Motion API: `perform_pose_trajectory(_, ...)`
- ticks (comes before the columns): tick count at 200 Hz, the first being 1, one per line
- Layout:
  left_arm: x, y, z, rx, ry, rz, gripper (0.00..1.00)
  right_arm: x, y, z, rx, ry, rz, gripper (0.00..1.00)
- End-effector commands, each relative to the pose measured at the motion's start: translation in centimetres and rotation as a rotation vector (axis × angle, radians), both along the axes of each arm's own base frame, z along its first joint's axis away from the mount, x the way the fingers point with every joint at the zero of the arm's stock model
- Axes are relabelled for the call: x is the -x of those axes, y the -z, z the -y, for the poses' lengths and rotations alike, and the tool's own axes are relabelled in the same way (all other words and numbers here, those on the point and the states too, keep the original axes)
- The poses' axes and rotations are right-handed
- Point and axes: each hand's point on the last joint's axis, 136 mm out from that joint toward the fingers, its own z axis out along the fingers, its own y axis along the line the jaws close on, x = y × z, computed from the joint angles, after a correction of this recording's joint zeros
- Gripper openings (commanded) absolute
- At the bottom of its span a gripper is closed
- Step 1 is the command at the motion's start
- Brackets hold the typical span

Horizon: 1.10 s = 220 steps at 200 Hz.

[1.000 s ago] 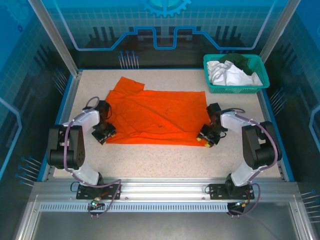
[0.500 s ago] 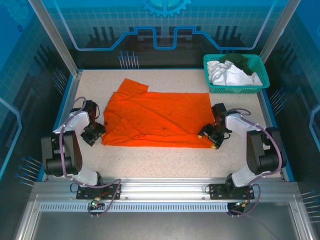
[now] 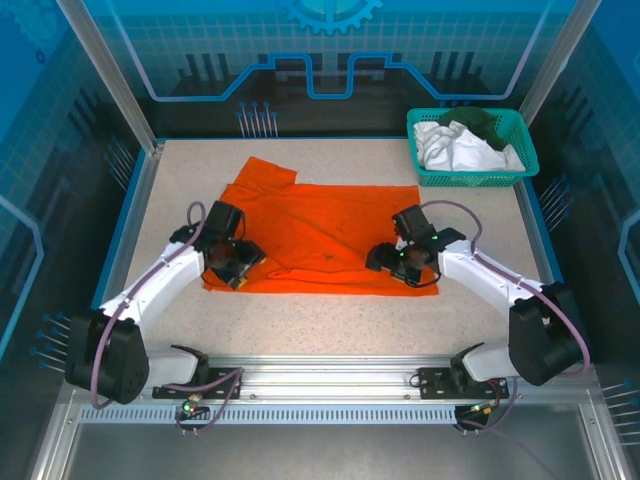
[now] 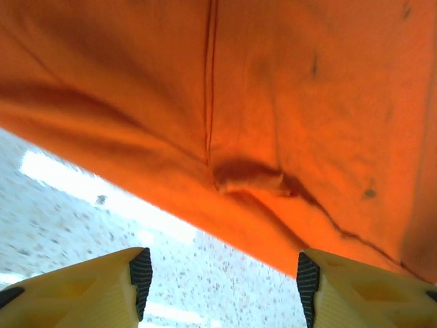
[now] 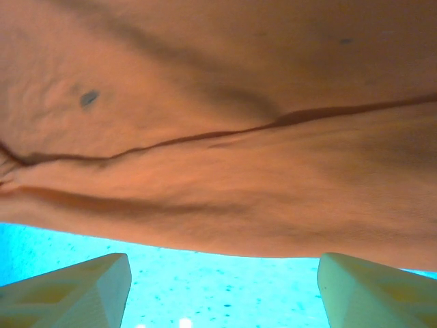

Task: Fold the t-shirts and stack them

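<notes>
Evidently poised to fold, the left gripper (image 3: 236, 263) and right gripper (image 3: 390, 262) both hang open and empty over the near hem of the orange t-shirt (image 3: 320, 235), spread across the middle of the table (image 3: 300, 320), so next they should descend and pinch that hem together.

One orange t-shirt (image 3: 320, 235) and one teal basket (image 3: 470, 178) were on the bench (image 3: 300, 320). The basket held one dark green shirt (image 3: 482, 120) and white shirts (image 3: 455, 150) too bunched to count. There were two hands: the left hand (image 3: 238, 270) and the right hand (image 3: 388, 268).
</notes>
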Motion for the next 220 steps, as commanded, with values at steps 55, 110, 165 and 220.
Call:
perform_pose_trajectory(55,-2.6,1.2,3.6,0.207,-0.141,-0.013,0.56,1.3,-0.2,-7.6,-0.031,-0.26,0.024,0.69)
perform_pose_trajectory(110,-3.2,2.7,3.1,0.142,-0.164,-0.074,0.49,2.3,0.8,-10.2,0.0,-0.337,-0.011,0.65)
perform_pose_trajectory(165,-2.4,3.2,2.1,0.076,-0.186,-0.118,0.45,2.3,0.8,-10.4,0.015,-0.349,-0.008,0.64)
perform_pose_trajectory(220,-2.5,4.1,2.1,0.083,-0.215,-0.128,0.42,2.1,1.0,-10.6,0.017,-0.359,-0.018,0.64)
